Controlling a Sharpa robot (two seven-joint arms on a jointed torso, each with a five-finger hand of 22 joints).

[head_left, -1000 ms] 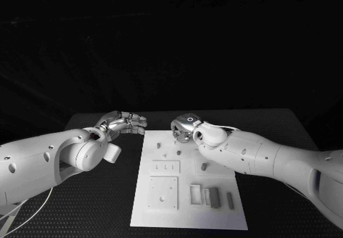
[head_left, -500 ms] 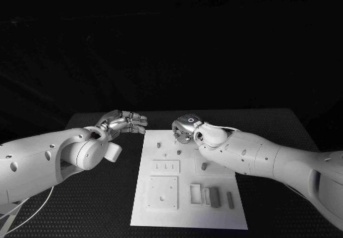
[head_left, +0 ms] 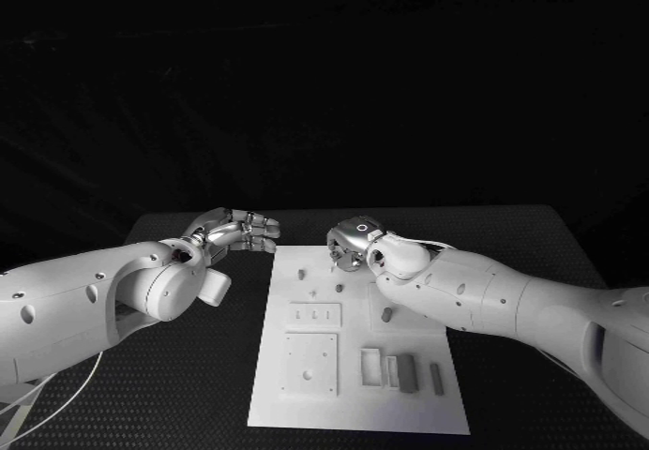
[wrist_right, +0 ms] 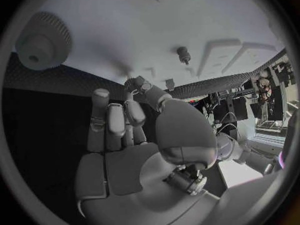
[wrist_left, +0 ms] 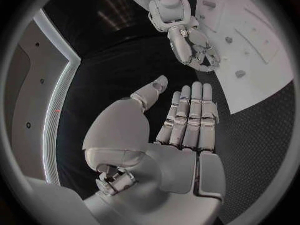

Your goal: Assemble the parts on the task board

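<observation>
The white task board (head_left: 422, 398) lies lengthwise in the middle of the table, also seen as the task board (wrist_left: 265, 20) and the task board (wrist_right: 187, 15). Small grey parts (head_left: 403, 370) lie side by side at its near end. My right hand (head_left: 348, 245) hovers over the board's far end, fingers curled, thumb and one fingertip drawn together; I see a small piece between them. Nearer than that right hand (wrist_right: 131, 117) a grey gear (wrist_right: 44, 40) and a short peg (wrist_right: 182, 52) stand on the board. My left hand (head_left: 241, 231) floats off the board's far left corner, and this left hand (wrist_left: 181, 122) is flat and holds nothing.
A square plate with a hole (head_left: 309, 361) and a smaller plate with slots (head_left: 314, 316) sit on the board's left half. A few small pieces (head_left: 387, 315) dot its middle. Black table (head_left: 203, 375) surrounds the board on all sides.
My right hand has crept very slightly nearer over the board's far end. My left hand has stayed where it was.
</observation>
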